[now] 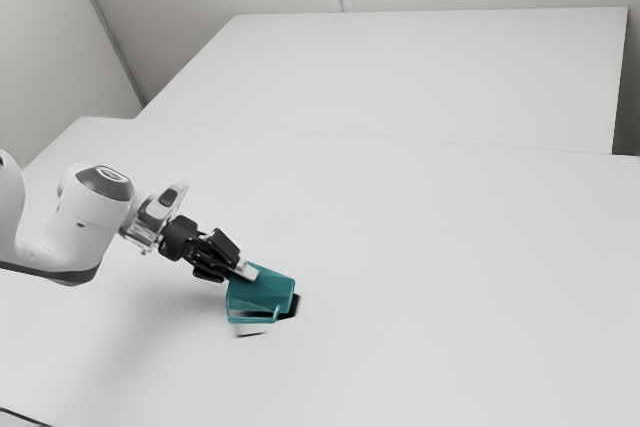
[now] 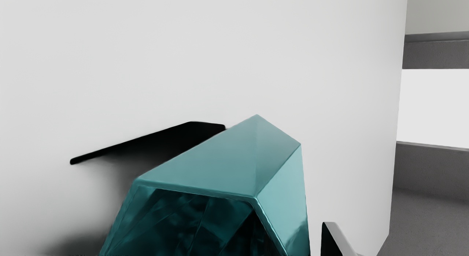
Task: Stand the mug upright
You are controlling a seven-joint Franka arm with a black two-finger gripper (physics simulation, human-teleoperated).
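Note:
The black gripper [image 1: 243, 270] reaches down from the exterior view's left, its fingertips at the upper edge of the teal mug [image 1: 262, 289]. The faceted mug lies tipped on its side, its handle [image 1: 252, 320] toward the exterior view's bottom edge. In the wrist view, the mug [image 2: 205, 164] turns its dark hollow mouth toward the camera. The gripper [image 2: 234, 243] is open there: one finger [image 2: 335, 239] stands beside the mug with a gap between them, while the other is hidden. Whether the mug rests fully on the table cannot be told.
The white table [image 1: 440, 277] extends around the mug. Another pale flat surface [image 1: 420, 77] lies beyond it, toward the exterior view's top. A dark shadow [image 2: 157, 146] falls beside the mug, and the table's edge is on the finger's far side from the mug.

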